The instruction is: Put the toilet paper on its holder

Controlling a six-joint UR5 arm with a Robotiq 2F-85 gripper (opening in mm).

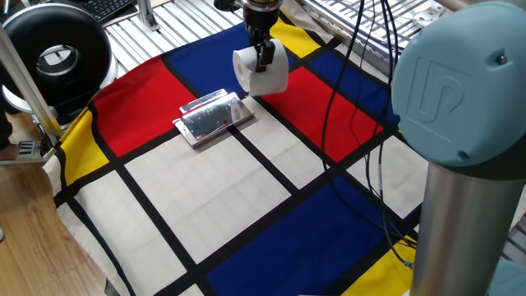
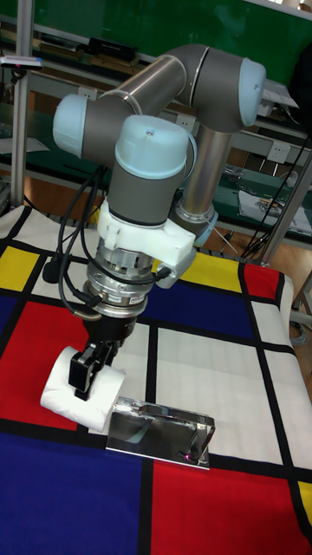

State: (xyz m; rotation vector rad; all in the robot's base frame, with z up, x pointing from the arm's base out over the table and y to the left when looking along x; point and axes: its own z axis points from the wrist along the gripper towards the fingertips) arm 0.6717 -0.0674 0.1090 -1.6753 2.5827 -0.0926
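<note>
The toilet paper (image 1: 265,76) (image 2: 80,393), a fat white roll, lies on its side in my gripper (image 1: 263,56) (image 2: 94,368), which is shut on it from above. The roll hangs just above the cloth, right beside the back end of the holder (image 1: 214,117) (image 2: 160,431), a shiny silver plate lying flat on the checked cloth. In the tall fixed view the roll's edge overlaps the plate's left end; whether they touch I cannot tell.
A big black round device (image 1: 57,57) stands at the far left. Black cables (image 1: 345,90) hang on the right beside the arm's grey base column (image 1: 468,222). The cloth (image 1: 238,214) of red, blue, yellow and white fields covers the table.
</note>
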